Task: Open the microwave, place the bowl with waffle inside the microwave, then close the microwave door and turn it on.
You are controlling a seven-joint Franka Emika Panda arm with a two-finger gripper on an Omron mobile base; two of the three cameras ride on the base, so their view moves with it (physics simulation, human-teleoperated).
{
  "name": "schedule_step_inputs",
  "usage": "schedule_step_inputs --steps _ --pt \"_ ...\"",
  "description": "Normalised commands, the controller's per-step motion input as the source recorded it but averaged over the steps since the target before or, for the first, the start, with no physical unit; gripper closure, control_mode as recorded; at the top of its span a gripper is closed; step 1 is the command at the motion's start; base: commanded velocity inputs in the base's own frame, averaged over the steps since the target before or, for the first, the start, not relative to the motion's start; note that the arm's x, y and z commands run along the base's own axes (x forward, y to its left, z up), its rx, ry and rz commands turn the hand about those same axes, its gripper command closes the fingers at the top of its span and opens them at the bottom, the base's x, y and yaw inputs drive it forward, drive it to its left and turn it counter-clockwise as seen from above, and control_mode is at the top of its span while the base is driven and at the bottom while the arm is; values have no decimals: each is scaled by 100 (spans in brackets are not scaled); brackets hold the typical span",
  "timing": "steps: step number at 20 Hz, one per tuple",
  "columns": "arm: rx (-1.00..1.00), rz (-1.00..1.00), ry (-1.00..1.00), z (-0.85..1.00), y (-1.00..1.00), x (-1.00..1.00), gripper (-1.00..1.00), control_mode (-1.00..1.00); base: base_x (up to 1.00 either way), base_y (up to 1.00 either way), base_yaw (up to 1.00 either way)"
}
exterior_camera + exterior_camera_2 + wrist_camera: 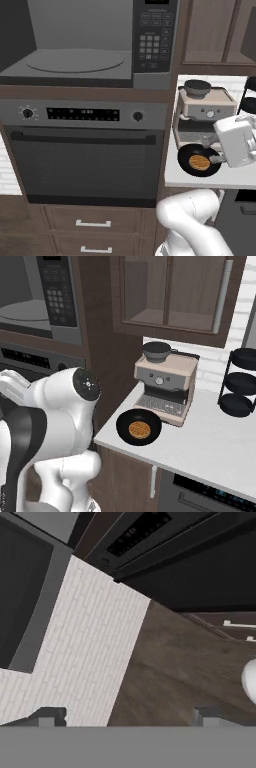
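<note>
Bowl [199, 160] with the waffle [199, 162] is sitting on the counter's [210, 448] near-left corner, in front of the coffee machine [165, 383]. Your gripper [125, 717] is hanging well out in front of the counter, jaws spread wide and empty, so you're reaching forward. Microwave [75, 45] is standing open, up left.

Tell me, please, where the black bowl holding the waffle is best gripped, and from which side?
Probably the bowl's raised rim on its front edge, nearest the counter's open side. The waffle fills the centre, and the coffee machine blocks the back. The jaws stand open.
</note>
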Motion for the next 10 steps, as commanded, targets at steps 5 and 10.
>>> schedule_step_inputs --steps 5,10 --pt "0 -20 0 -33 -100 6 -100 -100 0 0 0" --pt "0 -25 6 -53 -100 30 -100 -100 0 0 0"
